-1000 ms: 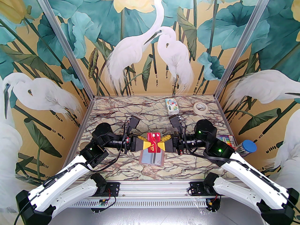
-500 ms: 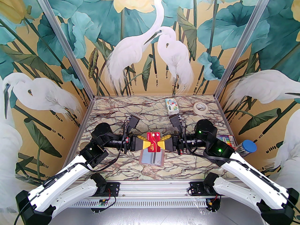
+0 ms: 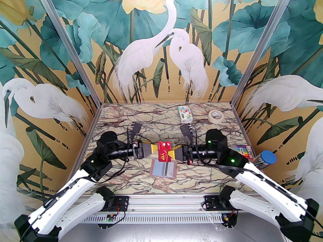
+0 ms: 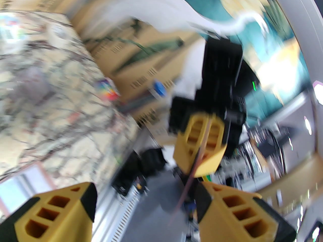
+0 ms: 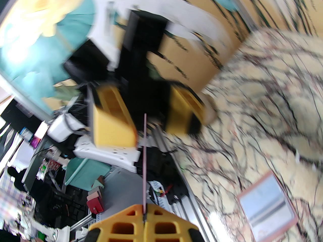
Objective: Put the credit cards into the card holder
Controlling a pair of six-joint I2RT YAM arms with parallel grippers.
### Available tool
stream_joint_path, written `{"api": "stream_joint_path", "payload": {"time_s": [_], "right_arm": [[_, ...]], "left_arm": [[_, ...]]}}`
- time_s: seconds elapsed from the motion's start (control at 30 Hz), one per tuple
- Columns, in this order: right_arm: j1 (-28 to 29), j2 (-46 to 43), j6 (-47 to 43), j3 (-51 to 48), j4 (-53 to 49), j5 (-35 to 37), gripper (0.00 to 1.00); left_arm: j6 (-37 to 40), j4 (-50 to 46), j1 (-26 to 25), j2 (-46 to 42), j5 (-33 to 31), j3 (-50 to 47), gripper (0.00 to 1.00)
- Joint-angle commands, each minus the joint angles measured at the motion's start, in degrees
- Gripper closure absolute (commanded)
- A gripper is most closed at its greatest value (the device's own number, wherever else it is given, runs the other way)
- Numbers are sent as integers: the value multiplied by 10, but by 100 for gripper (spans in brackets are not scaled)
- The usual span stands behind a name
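The right claw [image 3: 172, 152] is pinching the red card [image 3: 163, 152] by one long side. Its two yellow fingers are pressing flat together on it and holding it up on edge above the bench [image 3: 141, 183].

Facing it from the other side, the left claw [image 3: 155, 149] is standing with its fingers spread, one on each face of that card. The card's thin edge is running through the gap, and I cannot tell whether it is touching either finger.

The card holder [image 3: 152, 171] is lying open on the bench just below both claws, on the side toward the arm bases. A pale blue card [image 3: 159, 167] and a grey card [image 3: 169, 171] with a dark stripe are showing in it side by side.

Well beyond the right claw, toward the back wall, a tissue pack [image 3: 185, 113] and a roll of tape [image 3: 216, 115] are sitting on the bench.
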Motion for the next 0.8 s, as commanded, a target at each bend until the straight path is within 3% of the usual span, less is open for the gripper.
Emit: {"api": "stream_joint_path", "payload": {"time_s": [0.0,0.13,0.27,0.5,0.77], "right_arm": [[1,24,43,-35,-29,63,100],[2,56,91,-77,-16,109,100],[3,83,137,-121,9,154,100],[7,131,197,-181,91,172,100],[22,177,213,-192,125,188,100]], "left_arm": [[2,-74,19,4,-35,-36,34],[13,-59,19,40,-25,-87,42],[1,29,18,84,14,-150,49],[3,88,16,187,-10,-194,64],[8,142,7,278,-23,-203,73]]}}
